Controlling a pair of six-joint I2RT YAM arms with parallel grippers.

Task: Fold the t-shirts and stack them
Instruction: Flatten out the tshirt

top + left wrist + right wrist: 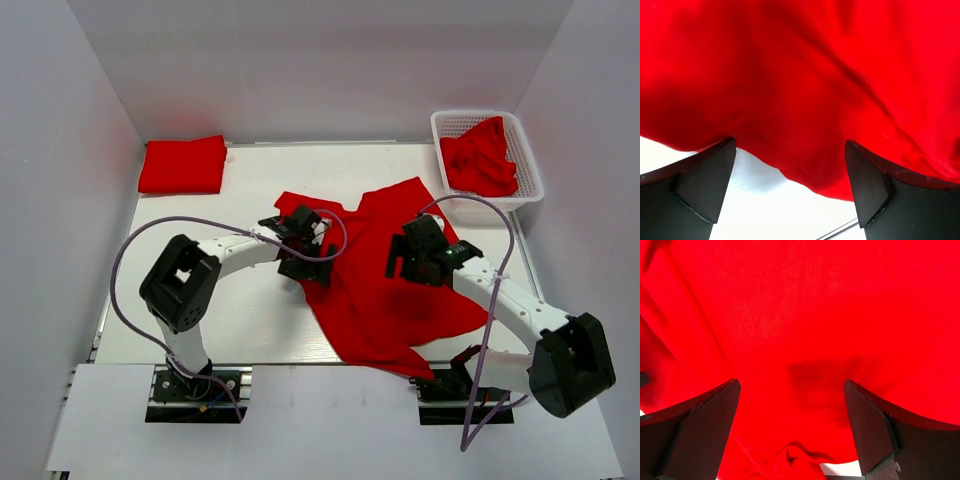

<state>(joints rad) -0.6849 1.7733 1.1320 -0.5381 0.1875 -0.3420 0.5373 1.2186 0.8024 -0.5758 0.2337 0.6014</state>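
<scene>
A red t-shirt (385, 285) lies spread and rumpled on the white table, its lower corner hanging over the near edge. My left gripper (318, 242) is open over the shirt's left edge; in the left wrist view the cloth's hem (805, 175) runs between the fingers, not gripped. My right gripper (412, 248) is open above the shirt's middle; the right wrist view shows red cloth (810, 340) filling the frame. A folded red t-shirt (182, 165) lies at the far left. More crumpled red t-shirts (480, 157) fill the basket.
The white mesh basket (527, 150) stands at the far right corner. White walls enclose the table on three sides. Purple cables loop over both arms. The table's near edge (250, 362) runs just ahead of the arm bases.
</scene>
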